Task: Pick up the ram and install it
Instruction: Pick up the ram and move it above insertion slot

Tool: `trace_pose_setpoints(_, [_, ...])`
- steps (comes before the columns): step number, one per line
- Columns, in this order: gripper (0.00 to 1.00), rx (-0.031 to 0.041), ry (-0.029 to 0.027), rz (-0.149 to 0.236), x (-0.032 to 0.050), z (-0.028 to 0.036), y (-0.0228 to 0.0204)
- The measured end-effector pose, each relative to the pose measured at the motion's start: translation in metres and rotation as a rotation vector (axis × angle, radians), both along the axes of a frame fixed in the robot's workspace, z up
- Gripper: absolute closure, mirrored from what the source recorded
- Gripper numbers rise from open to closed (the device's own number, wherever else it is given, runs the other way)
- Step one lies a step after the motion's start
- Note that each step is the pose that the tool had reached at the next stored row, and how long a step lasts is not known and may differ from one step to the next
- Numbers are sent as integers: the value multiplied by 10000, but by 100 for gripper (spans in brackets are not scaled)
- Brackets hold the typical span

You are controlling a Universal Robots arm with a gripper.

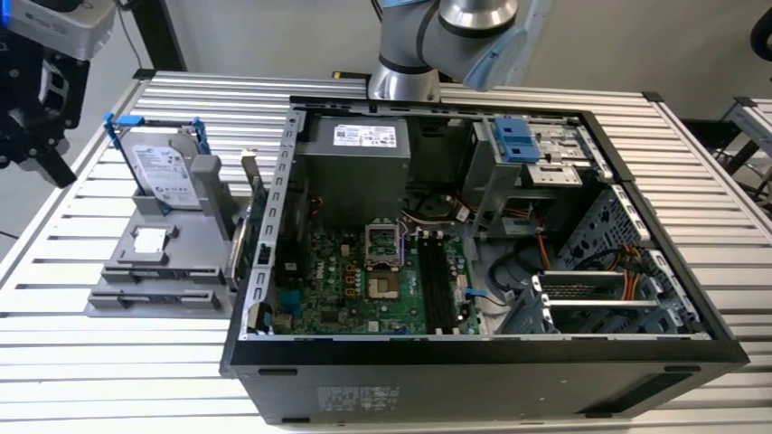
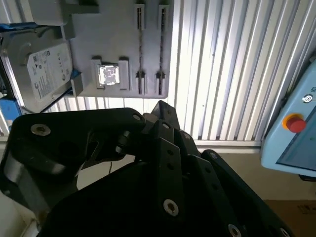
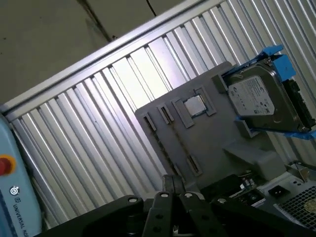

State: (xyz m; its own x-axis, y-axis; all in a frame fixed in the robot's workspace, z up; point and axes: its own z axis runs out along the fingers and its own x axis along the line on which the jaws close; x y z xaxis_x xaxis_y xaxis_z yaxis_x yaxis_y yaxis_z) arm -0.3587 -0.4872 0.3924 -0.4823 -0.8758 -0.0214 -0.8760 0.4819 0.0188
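Gripper (image 3: 174, 185) narrow and empty, near grey holder (image 1: 157, 271) at 9 o'clock of open computer case (image 1: 483, 350).

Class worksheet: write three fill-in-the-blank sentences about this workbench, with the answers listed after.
The hard drive wears ____ rails.
The grey holder sits at the exterior view's ____ of the computer case.
In the second wrist view, the round button on the pendant is ____.
Answers: blue; left; red.

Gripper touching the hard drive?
Apart. The exterior view shows bare table slats between the gripper and the hard drive.
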Motion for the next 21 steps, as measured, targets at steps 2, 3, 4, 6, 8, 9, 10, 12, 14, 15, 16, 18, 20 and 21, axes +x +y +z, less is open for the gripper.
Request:
trace_pose_setpoints(2, [100,0,0,340,1,0,-1])
trace_pose_setpoints(3, [100,0,0,527,1,0,0])
trace_pose_setpoints(4, [100,0,0,703,0,0,0])
trace_pose_setpoints(6, [100,0,0,1068,0,0,0])
trace_pose_setpoints(8, [100,0,0,1429,1,0,-1])
trace_pose_setpoints(9, [100,0,0,1619,0,0,0])
trace_pose_setpoints(10, [100,1,0,1789,0,0,0])
trace_pose_setpoints(12, [100,0,0,2158,0,0,0])
trace_pose_setpoints(14, [100,0,0,2524,0,0,-1])
trace_pose_setpoints(15, [100,0,-1,2704,1,0,-1])
trace_pose_setpoints(16, [100,0,0,2878,1,0,-1])
trace_pose_setpoints(18, [100,0,-1,3237,1,0,0])
trace_pose_setpoints(20, [100,0,0,3608,0,0,0])
trace_pose_setpoints(21, [100,0,0,3793,0,0,0])
